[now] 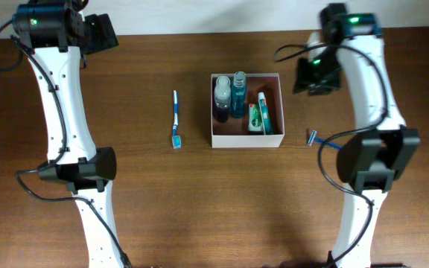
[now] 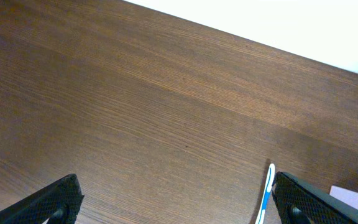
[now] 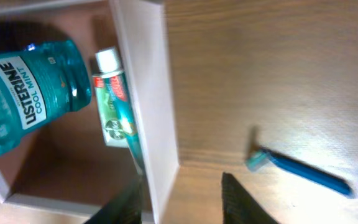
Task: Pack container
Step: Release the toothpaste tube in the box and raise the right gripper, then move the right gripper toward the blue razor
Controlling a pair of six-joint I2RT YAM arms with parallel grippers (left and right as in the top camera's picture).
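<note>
The container (image 1: 248, 140) is set at bench (image 1: 162, 193) centre, a toothbrush (image 1: 176, 119) laid at its 9 o'clock, a razor (image 1: 315, 138) at 3 o'clock. The left tool (image 2: 176, 186) is spread wide, empty; the right tool (image 3: 182, 196) is parted, nothing clamped.

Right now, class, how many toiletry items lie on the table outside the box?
2. A blue toothbrush lies left of the container, and a blue razor lies right of it. More may be hidden from the cameras.

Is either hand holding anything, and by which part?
Nothing is held. The left hand is open over the table; the right hand is open by the box.
</note>
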